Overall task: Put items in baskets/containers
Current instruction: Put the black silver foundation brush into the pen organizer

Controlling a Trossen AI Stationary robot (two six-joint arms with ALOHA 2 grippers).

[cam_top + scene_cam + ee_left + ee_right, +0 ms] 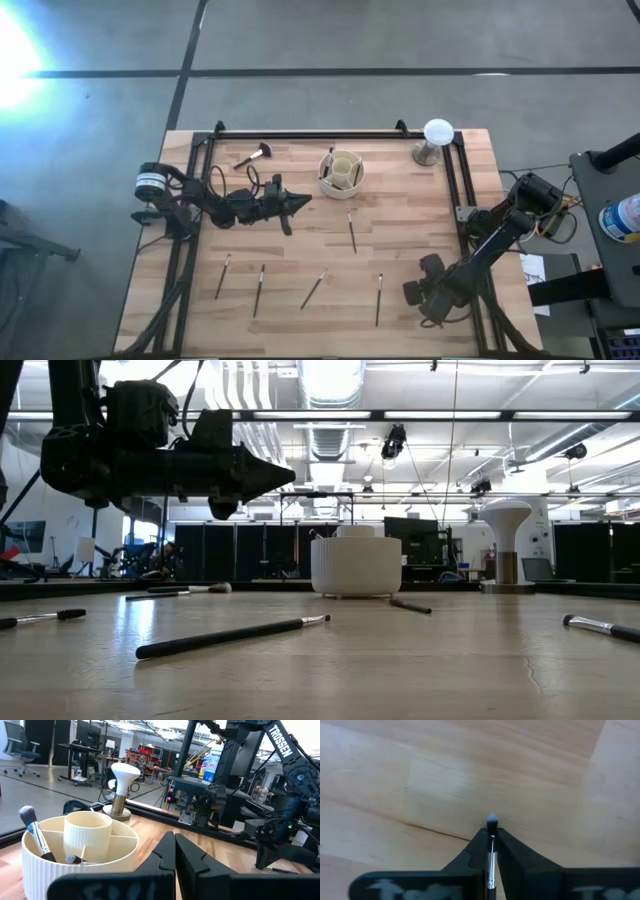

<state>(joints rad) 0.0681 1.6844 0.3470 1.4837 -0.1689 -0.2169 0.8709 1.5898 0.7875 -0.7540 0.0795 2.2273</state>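
a thin brush (491, 851) sits pinched between the right gripper (491, 834) fingers, tip poking out just above the wooden table (420, 780). the left gripper (300, 201), clenched on nothing, hovers near the cream holder (341, 172), which already has brushes inside; six more brushes lie on the table.

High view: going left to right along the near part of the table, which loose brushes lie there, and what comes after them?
First brush → second brush → third brush → fourth brush → right gripper, closed on a brush in its wrist view.
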